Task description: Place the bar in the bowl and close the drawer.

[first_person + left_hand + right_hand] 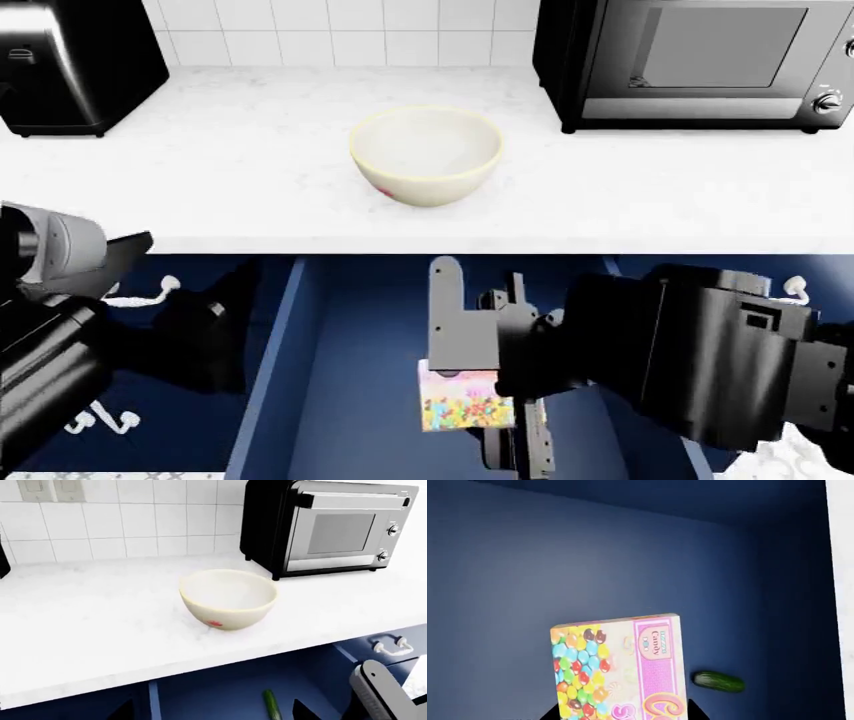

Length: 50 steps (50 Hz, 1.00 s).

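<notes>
A robot's right gripper [470, 400] hangs over the open navy drawer [360, 380] with the bar [466, 399], a flat pink-and-yellow candy packet, pinched by its side edges between the jaws; the right wrist view shows the packet [620, 667] standing clear above the drawer's blue floor [560, 570], the dark fingertips just visible at its sides. The packet looks light and stiff, a thin card box that should keep its shape under a firm pinch; its printed faces appear smooth, so a hold across the narrow side edges, as here, seems the safest way to stop it sliding or twisting. A small green cucumber [718, 681] lies on the drawer floor to one side of the bar, well below it and apart from it. The cream-white bowl [426, 155] sits upright on the white counter [200, 170], directly behind the drawer and beyond the bar, with a dark toaster oven [694, 60] behind the bowl and to its right. The bowl is empty and far wider than the packet, a forgiving target. The left gripper [313, 712] shows only as dark tips at the edge of its own wrist view, facing the bowl [228, 599]; whether its jaws are spread or closed cannot be told
</notes>
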{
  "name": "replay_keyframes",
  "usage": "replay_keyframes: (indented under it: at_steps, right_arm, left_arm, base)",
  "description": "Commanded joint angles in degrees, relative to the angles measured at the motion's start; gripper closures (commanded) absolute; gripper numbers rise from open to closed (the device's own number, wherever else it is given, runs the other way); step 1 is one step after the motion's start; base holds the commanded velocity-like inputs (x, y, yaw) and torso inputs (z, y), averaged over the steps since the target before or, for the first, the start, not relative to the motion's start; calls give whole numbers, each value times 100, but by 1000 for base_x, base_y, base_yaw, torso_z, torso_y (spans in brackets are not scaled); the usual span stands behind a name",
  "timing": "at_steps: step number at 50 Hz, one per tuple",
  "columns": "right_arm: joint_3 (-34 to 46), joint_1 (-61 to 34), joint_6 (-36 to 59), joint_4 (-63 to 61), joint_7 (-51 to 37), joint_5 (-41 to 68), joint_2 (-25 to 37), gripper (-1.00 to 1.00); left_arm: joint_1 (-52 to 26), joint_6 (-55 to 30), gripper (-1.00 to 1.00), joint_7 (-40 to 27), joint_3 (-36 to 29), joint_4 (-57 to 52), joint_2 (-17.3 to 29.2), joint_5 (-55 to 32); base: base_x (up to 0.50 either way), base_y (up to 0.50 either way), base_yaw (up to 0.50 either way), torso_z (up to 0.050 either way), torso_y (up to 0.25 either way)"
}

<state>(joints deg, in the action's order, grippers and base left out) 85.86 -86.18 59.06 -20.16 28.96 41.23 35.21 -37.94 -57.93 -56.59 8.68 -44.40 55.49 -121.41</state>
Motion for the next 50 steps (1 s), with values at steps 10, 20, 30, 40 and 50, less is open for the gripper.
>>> replay_keyframes:
  at_steps: [10, 20, 30, 40, 50]
  right_arm:
    - [-1535, -1679, 1253, -37, 58, 1113, -94, 100]
    - [-1968, -2384, 1428, 1046, 147, 1113, -651, 100]
    - [-2192, -2594, 818, 3537, -69, 391, -1639, 100]
    - [-2439, -2762, -117, 6516, -535, -329, -2850, 100]
    - [-1870, -3075, -823, 8503, -1016, 445, -3519, 100]
  left_arm:
    - [-3999, -483, -100, -523, -2521, 2476, -319, -544]
    - [-5678, -1119, -100, -279, -3231, 4122, -1024, 281]
    - [-6666, -1332, -100, 914, -3755, 5595, -1601, 2208]
    - [-7188, -785, -100, 2076, -4483, 6587, -2026, 3959]
    - [-7282, -401, -100, 2433, -4822, 7172, -2242, 4621]
  base:
    - [0, 0, 0, 0, 0]
    - [0, 0, 0, 0, 0]
    - [0, 0, 0, 0, 0]
    - [0, 0, 0, 0, 0]
    - [0, 0, 0, 0, 0]
